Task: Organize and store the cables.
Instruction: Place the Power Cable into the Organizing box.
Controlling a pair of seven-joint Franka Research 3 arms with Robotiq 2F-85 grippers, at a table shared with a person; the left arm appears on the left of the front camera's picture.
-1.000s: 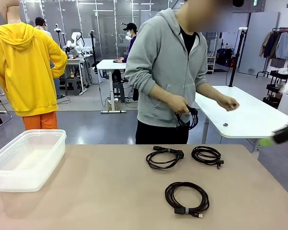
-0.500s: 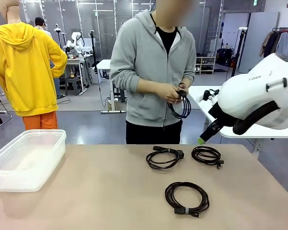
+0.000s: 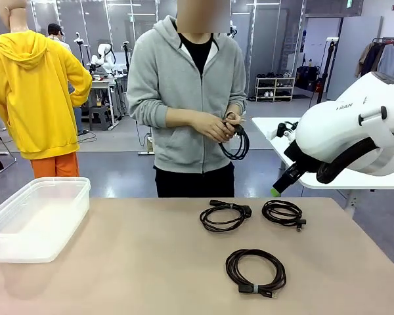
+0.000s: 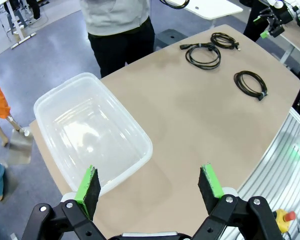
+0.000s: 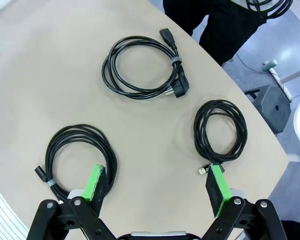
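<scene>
Front: three coiled cables [image 3: 255,271] lie at 4 o'clock, a fourth cable [image 3: 237,146] in the person's hands [image 3: 217,126]; left wrist: left gripper [image 4: 150,187] wide apart, clear bin [image 4: 142,150] at 11 o'clock; right wrist: right gripper [image 5: 157,187] wide apart, cables at 12 o'clock.

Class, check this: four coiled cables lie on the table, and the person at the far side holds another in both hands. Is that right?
Not four: the front view shows three on the table, the far-left cable, the far-right cable and the near cable. The person does hold another cable in both hands.
</scene>
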